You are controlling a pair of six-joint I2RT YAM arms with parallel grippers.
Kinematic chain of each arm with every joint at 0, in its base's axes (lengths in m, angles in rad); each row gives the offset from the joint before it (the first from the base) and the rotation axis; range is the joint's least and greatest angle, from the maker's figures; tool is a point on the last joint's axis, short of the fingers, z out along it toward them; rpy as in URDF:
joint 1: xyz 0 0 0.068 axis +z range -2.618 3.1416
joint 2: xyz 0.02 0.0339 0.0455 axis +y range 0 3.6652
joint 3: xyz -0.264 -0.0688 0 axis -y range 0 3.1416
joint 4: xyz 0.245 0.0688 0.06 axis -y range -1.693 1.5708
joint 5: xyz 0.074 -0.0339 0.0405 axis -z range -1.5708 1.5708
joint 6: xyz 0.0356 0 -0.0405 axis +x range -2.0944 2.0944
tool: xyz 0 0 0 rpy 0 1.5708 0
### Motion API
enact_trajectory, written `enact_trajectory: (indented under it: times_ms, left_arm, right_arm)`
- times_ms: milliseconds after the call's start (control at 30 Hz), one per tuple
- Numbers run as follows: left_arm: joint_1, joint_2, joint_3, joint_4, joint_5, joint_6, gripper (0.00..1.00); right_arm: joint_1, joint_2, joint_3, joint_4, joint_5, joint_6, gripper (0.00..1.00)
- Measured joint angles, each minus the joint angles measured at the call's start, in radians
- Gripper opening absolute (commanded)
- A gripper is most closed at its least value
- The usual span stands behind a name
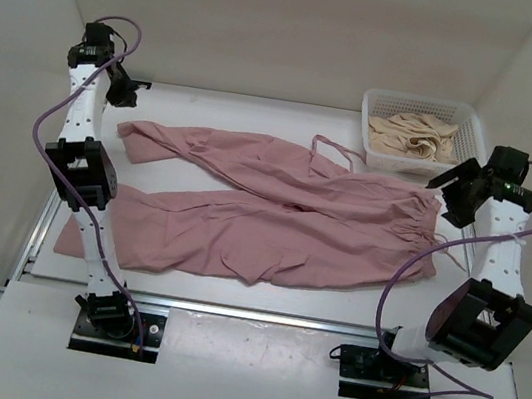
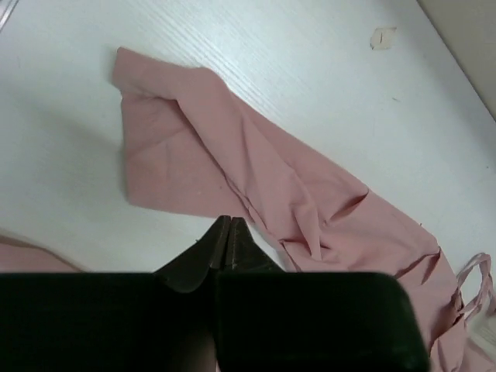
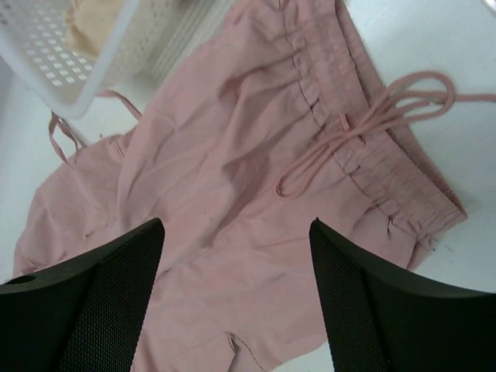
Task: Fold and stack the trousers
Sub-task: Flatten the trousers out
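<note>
The dusty-pink trousers point(image 1: 274, 211) lie spread flat across the table, legs pointing left, gathered waistband and drawstring point(image 3: 364, 128) at the right. My left gripper point(image 1: 122, 88) is shut and empty, held above the table at the far left, just past the far leg's cuff point(image 2: 167, 147). Its shut tips show in the left wrist view point(image 2: 230, 221). My right gripper point(image 1: 448, 183) is open and empty, held above the waistband point(image 3: 372, 147). In the right wrist view its fingers point(image 3: 236, 232) frame the seat of the trousers point(image 3: 232, 194).
A white perforated basket point(image 1: 473, 121) stands at the back right and holds a crumpled beige cloth point(image 1: 413, 137). It shows in the right wrist view point(image 3: 54, 58) close to the trousers. Cardboard walls enclose the table. A small tape scrap point(image 2: 383, 37) lies on the tabletop.
</note>
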Motion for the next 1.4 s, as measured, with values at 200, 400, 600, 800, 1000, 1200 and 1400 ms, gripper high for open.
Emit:
enact_trajectory:
  times_ms: [200, 400, 600, 800, 1000, 1200, 1400]
  left_arm:
    - [-0.001, 0.078, 0.074, 0.005, -0.005, 0.006, 0.82]
    - [-0.005, 0.251, 0.120, -0.004, -0.006, -0.015, 0.76]
    - [-0.009, 0.328, 0.138, -0.005, -0.006, -0.036, 0.44]
    - [-0.011, 0.346, 0.185, -0.003, -0.001, -0.051, 0.10]
    - [-0.016, 0.331, 0.261, 0.010, 0.031, -0.057, 0.10]
    - [-0.021, 0.072, 0.061, 0.050, 0.043, -0.038, 0.10]
    - [-0.047, -0.441, -0.577, 0.141, 0.048, -0.019, 0.84]
  right_arm:
    - [0.006, -0.043, -0.111, -0.003, -0.029, -0.010, 0.80]
    - [0.011, -0.071, -0.129, -0.013, -0.035, -0.034, 0.80]
    - [0.011, -0.087, -0.129, -0.013, -0.036, -0.052, 0.80]
    - [0.011, -0.087, -0.129, -0.014, -0.035, -0.056, 0.80]
    - [0.011, -0.087, -0.129, -0.014, -0.035, -0.056, 0.80]
    - [0.011, -0.087, -0.129, -0.014, -0.036, -0.056, 0.80]
    - [0.011, -0.087, -0.129, -0.016, -0.039, -0.056, 0.80]
